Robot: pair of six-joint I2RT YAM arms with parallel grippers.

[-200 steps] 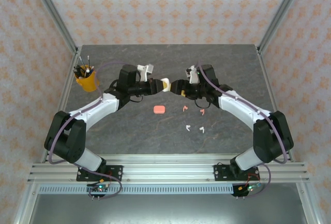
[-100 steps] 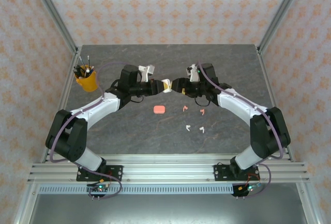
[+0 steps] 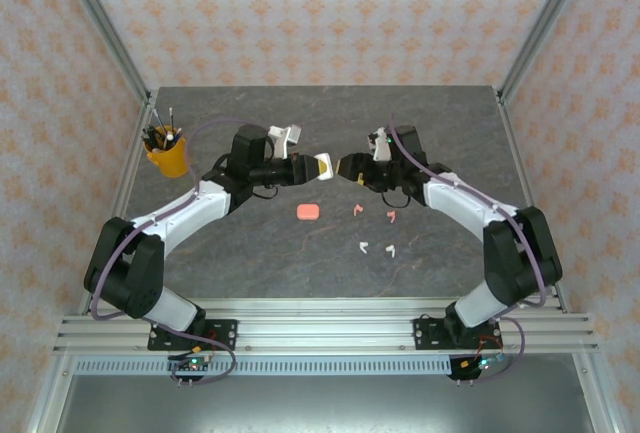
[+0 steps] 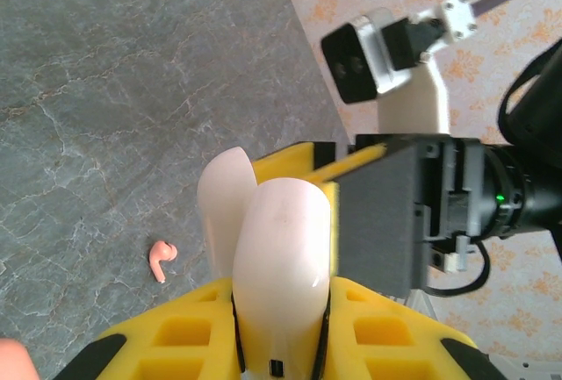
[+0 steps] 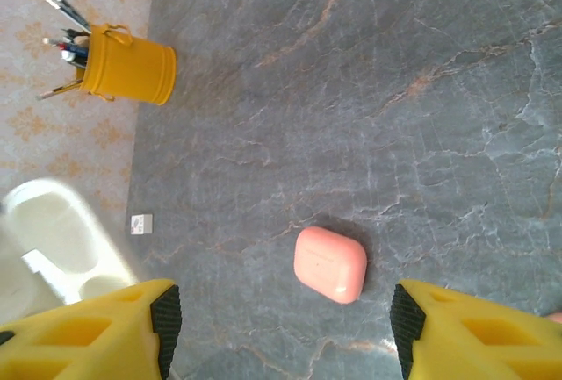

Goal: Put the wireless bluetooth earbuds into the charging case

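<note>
My left gripper (image 3: 312, 166) is shut on a white charging case (image 3: 323, 165), held above the table at the middle back. In the left wrist view the case (image 4: 281, 248) stands between yellow fingers (image 4: 158, 345), its lid (image 4: 224, 191) swung open. My right gripper (image 3: 345, 166) faces it from the right, open and holding nothing. Its wrist view shows yellow fingers (image 5: 105, 327) wide apart and the open white case (image 5: 53, 240) at the left edge. Two coral-pink earbuds (image 3: 356, 210) (image 3: 392, 216) and two white earbuds (image 3: 364, 246) (image 3: 390, 250) lie on the table. One pink earbud (image 4: 161, 259) lies below the right gripper.
A closed coral-pink case (image 3: 308, 211) (image 5: 330, 263) lies on the grey stone table (image 3: 250, 253) below the grippers. A yellow cup of pens (image 3: 167, 153) (image 5: 132, 71) stands at the back left. Frame posts and patterned walls border the table.
My right gripper has narrowed a little and drawn slightly back to the right of the white case. The left arm has barely moved and keeps its hold.
</note>
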